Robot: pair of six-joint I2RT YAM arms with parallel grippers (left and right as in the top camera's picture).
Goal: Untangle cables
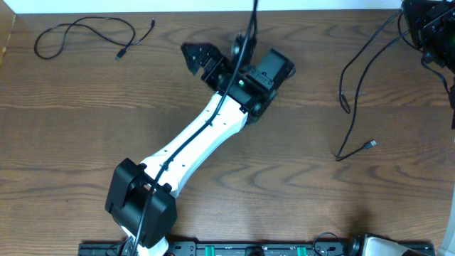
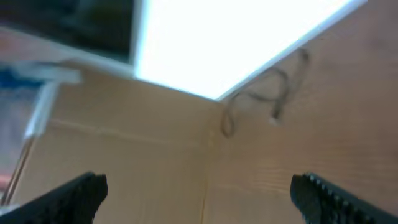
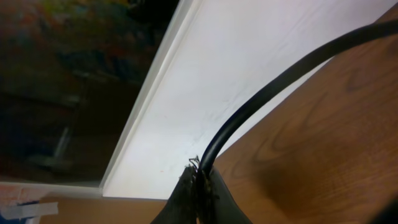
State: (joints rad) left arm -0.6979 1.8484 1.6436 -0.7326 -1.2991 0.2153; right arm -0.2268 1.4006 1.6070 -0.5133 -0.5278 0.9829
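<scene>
One thin black cable (image 1: 85, 34) lies looped at the table's far left corner; it also shows in the left wrist view as a cable (image 2: 267, 93) ahead, near the table edge. My left gripper (image 1: 193, 55) reaches to the far middle of the table, open and empty (image 2: 199, 199), well short of that cable. A second long black cable (image 1: 353, 85) runs down the right side to a small plug (image 1: 370, 144). Its upper end rises toward my right arm (image 1: 426, 28) at the far right corner. My right gripper (image 3: 200, 186) is shut on a black cable (image 3: 267, 93).
The left arm's white link (image 1: 192, 142) crosses the table's middle diagonally with its own thick black cord (image 1: 213, 114) along it. A black base rail (image 1: 249, 249) lines the near edge. A white surface (image 3: 205, 93) lies beyond the far table edge.
</scene>
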